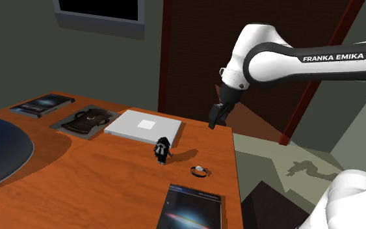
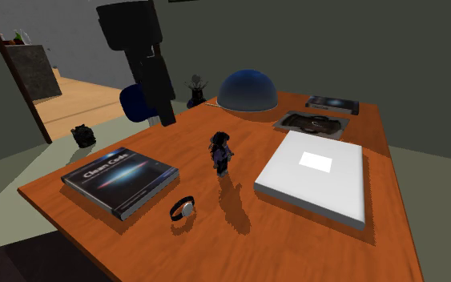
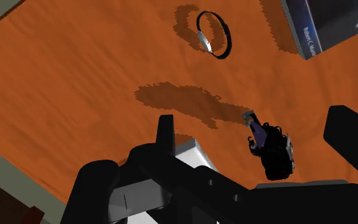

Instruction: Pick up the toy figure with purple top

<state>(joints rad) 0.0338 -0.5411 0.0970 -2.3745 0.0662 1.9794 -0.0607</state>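
Note:
The toy figure (image 1: 162, 149) is small, with dark hair and a purple top, and it stands upright on the orange wooden table (image 1: 110, 175). In the second exterior view the toy figure (image 2: 221, 152) is between a book and a white flat box. My black gripper (image 1: 214, 117) hangs well above the table's edge, off to the shoulder view's right of the figure. From the wrist, the gripper (image 3: 254, 121) is open, fingers wide apart. The figure (image 3: 269, 149) lies below them, nearer one finger (image 3: 352, 137), untouched.
A white flat box (image 1: 143, 125) lies just behind the figure. A black wristwatch (image 1: 199, 171) and a dark book (image 1: 191, 208) lie nearer the stand. A dark tray (image 1: 87, 121), another book (image 1: 41, 104) and a blue dome (image 2: 247, 90) sit farther off.

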